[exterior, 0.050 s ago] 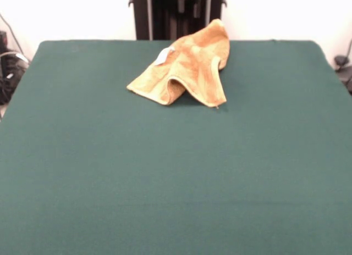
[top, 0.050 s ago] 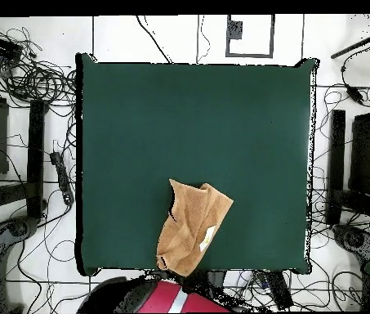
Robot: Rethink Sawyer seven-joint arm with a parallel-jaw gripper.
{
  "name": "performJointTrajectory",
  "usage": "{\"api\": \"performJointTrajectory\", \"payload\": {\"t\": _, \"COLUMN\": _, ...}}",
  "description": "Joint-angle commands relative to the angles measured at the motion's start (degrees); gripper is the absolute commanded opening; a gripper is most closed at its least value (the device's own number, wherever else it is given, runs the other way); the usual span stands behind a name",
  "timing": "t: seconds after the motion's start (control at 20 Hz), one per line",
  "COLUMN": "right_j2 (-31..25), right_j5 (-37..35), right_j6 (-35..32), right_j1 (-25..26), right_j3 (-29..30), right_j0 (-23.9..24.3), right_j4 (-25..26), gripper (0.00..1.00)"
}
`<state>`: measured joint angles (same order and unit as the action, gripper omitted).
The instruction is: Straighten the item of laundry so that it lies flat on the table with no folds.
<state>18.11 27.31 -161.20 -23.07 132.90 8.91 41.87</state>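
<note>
One crumpled towel [exterior, 0.050 s ago: 187, 68] near table [exterior, 0.050 s ago: 176, 172] edge by robot base [top, 0.050 s ago: 167, 298]; jaws unseen

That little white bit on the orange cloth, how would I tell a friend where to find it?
Start at the big green table, bare but for one crumpled orange-tan towel near the edge by the robot's stand. The white tag sits on the towel's upper left slope in the front view. It is the only white patch on the cloth.
</note>
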Motion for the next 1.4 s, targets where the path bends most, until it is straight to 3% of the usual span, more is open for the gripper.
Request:
{"api": "performJointTrajectory", "payload": {"t": 0.05, "right_j2": -1.10, "right_j5": -10.36, "right_j6": 10.00, "right_j1": 4.09, "right_j3": -11.32, "right_j0": -3.16, "right_j4": 8.13, "gripper": 1.00}}
{"api": "performJointTrajectory", "payload": {"t": 0.3, "right_j2": -5.83, "right_j5": -18.61, "right_j6": 10.83, "right_j1": 1.37, "right_j3": -11.39, "right_j0": -1.81, "right_j4": 15.23, "gripper": 1.00}}
{"api": "performJointTrajectory", "payload": {"t": 0.5, "right_j2": -6.56, "right_j5": -19.08, "right_j6": 10.13, "right_j1": 1.18, "right_j3": -12.70, "right_j0": -2.95, "right_j4": 19.70, "gripper": 1.00}}
{"api": "performJointTrajectory", "payload": {"t": 0.8, "right_j2": -2.74, "right_j5": -16.33, "right_j6": 9.42, "right_j1": 2.57, "right_j3": -15.90, "right_j0": -8.89, "right_j4": 24.44, "gripper": 1.00}}
{"api": "performJointTrajectory", "payload": {"t": 1.0, "right_j2": -4.79, "right_j5": -16.25, "right_j6": 8.45, "right_j1": 3.26, "right_j3": -16.90, "right_j0": -9.43, "right_j4": 28.70, "gripper": 1.00}}
{"api": "performJointTrajectory", "payload": {"t": 1.4, "right_j2": -2.56, "right_j5": -11.46, "right_j6": 7.96, "right_j1": 4.80, "right_j3": -17.60, "right_j0": -13.33, "right_j4": 28.40, "gripper": 1.00}}
